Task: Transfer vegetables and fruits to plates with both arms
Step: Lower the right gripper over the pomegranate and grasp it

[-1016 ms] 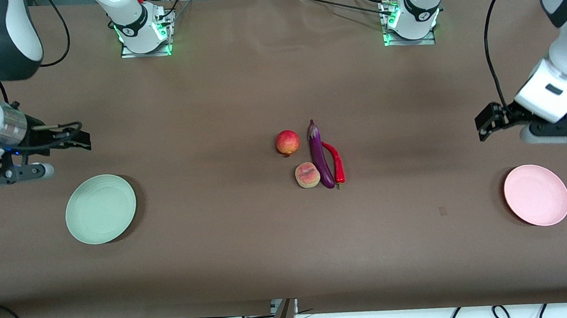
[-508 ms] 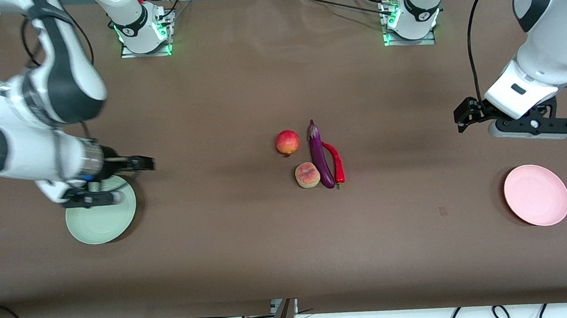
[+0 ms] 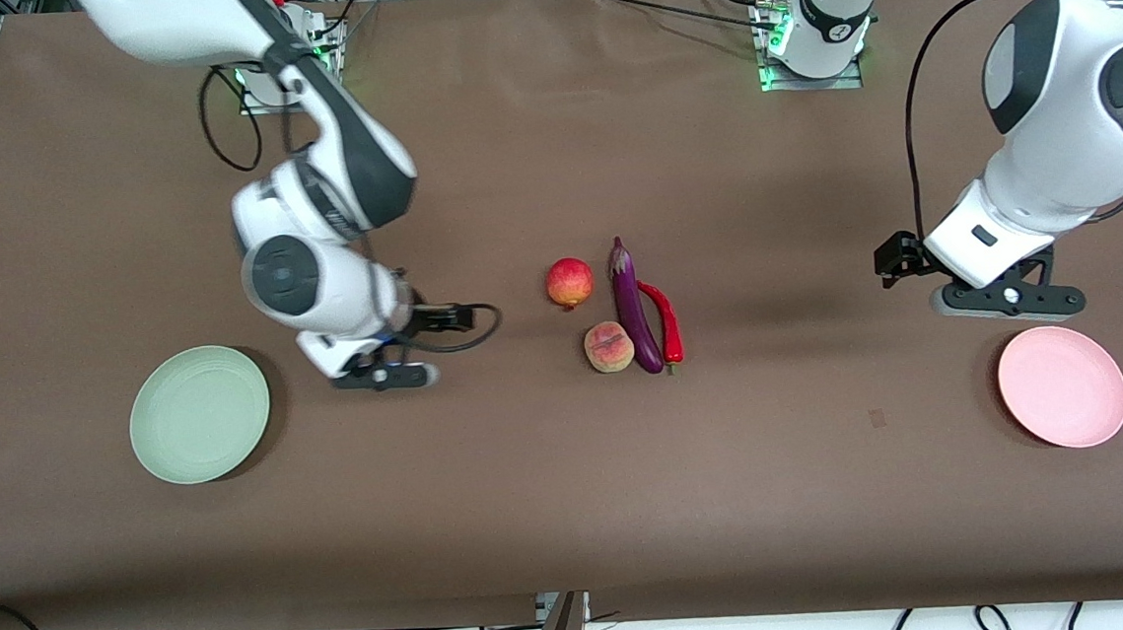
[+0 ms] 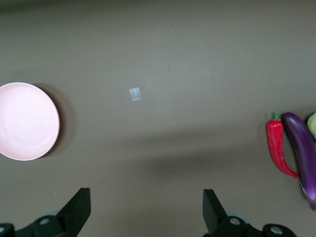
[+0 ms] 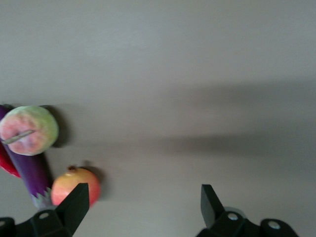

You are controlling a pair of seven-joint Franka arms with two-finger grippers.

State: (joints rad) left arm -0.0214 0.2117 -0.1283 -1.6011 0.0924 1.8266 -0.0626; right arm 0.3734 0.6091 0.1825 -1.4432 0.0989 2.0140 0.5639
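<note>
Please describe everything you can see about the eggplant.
The eggplant is long, slender and glossy dark purple, with a small cap at the end farther from the front camera. It lies flat mid-table, untouched by either gripper. The chili lies close alongside it, and the peach sits against its nearer end.

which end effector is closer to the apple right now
Right. The right end effector, open, hangs over bare table just beside the apple, toward the green plate. The left end effector, open, is up near the pink plate, much farther off.
</note>
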